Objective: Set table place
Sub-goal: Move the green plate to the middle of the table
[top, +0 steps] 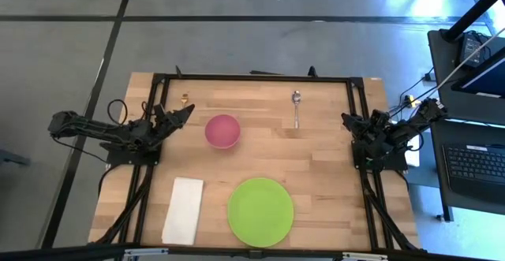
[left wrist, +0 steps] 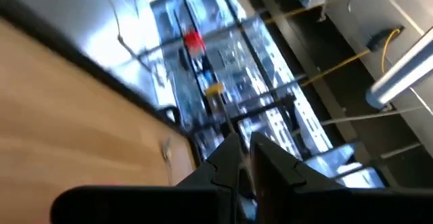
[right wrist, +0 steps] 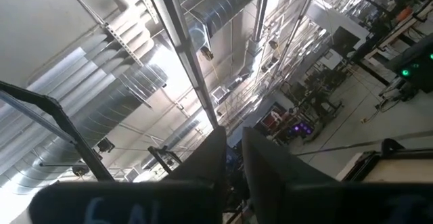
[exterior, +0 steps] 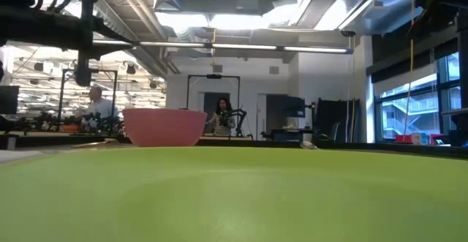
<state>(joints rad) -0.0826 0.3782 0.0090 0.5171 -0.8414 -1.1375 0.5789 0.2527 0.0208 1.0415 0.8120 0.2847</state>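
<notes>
The lime-green plate (top: 260,211) lies on the table (top: 331,174) near its near edge and fills the foreground of the low view (exterior: 234,198). The pink bowl (top: 222,130) stands upright left of centre and also shows in the low view (exterior: 164,127). The silver spoon (top: 297,108) lies near the far edge. The slim gold-tipped utensil (top: 185,99) lies at the far left. My left gripper (top: 189,111) is shut and empty, left of the bowl and above the table (left wrist: 248,149). My right gripper (top: 345,119) is shut and empty at the table's right edge (right wrist: 233,139).
A white folded napkin (top: 183,210) lies at the near left, beside the plate. The black frame (top: 252,77) runs along the table's far edge and down both sides. People sit at desks in the room beyond the table (exterior: 99,103).
</notes>
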